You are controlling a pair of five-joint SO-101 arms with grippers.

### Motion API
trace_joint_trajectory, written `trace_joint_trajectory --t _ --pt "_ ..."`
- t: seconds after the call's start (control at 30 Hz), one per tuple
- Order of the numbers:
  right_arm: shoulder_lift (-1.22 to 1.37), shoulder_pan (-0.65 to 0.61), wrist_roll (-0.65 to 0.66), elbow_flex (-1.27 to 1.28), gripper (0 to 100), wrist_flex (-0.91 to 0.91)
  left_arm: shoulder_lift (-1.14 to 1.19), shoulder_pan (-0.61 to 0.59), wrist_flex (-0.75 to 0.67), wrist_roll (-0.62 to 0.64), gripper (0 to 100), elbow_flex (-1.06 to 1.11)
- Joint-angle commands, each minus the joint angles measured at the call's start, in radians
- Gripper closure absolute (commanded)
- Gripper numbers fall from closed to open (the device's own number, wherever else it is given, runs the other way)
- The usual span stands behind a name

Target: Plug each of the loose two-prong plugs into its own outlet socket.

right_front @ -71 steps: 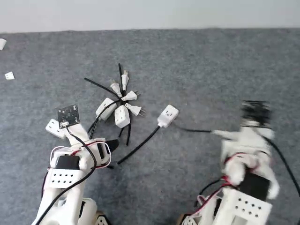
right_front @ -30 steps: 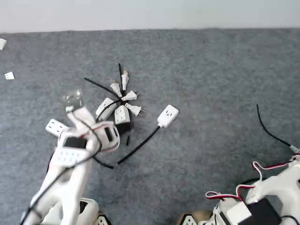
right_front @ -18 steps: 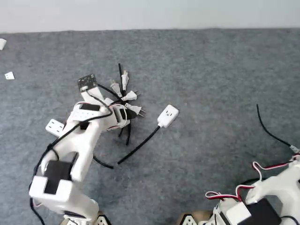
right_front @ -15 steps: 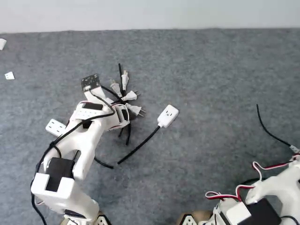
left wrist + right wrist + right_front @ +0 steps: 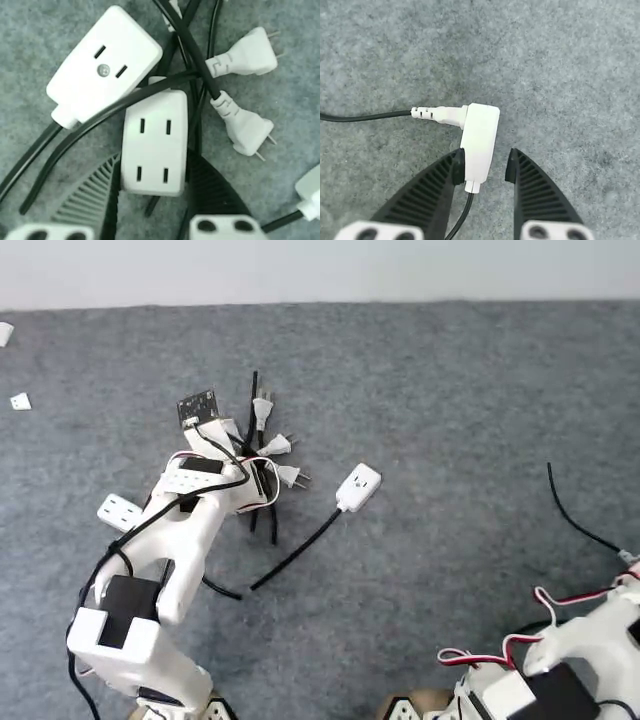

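Fixed overhead; two close wrist views

Inspector: Left arm (image 5: 180,530)?
Technician: Advanced from base onto plug cluster (image 5: 277,445); pincer (image 5: 154,170) now straddles the double socket block (image 5: 154,135).
Inspector: Right arm (image 5: 570,660)?
Technician: Retracted to the tabletop's (image 5: 450,390) near right corner.
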Motion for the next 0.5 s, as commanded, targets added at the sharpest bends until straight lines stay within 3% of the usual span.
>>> trace_joint_trajectory --t 0.0,0.1,0.33,0.47 --pt "-0.051 -0.012 -0.005 -0.005 87.0 -0.015 -0.035 0.005 0.069 -0.002 99 -0.044" --pt "-0.051 -0.012 -0.006 -0.003 87.0 -0.013 -0.157 0.032 0.132 -0.017 99 0.024" --pt "-0.051 -0.012 -0.005 -0.003 87.0 -0.013 -0.606 0.149 0.002 -0.025 99 0.456" --pt "-0.051 -0.01 -0.003 -0.003 87.0 -0.013 -0.778 0.221 0.048 -0.15 99 0.653"
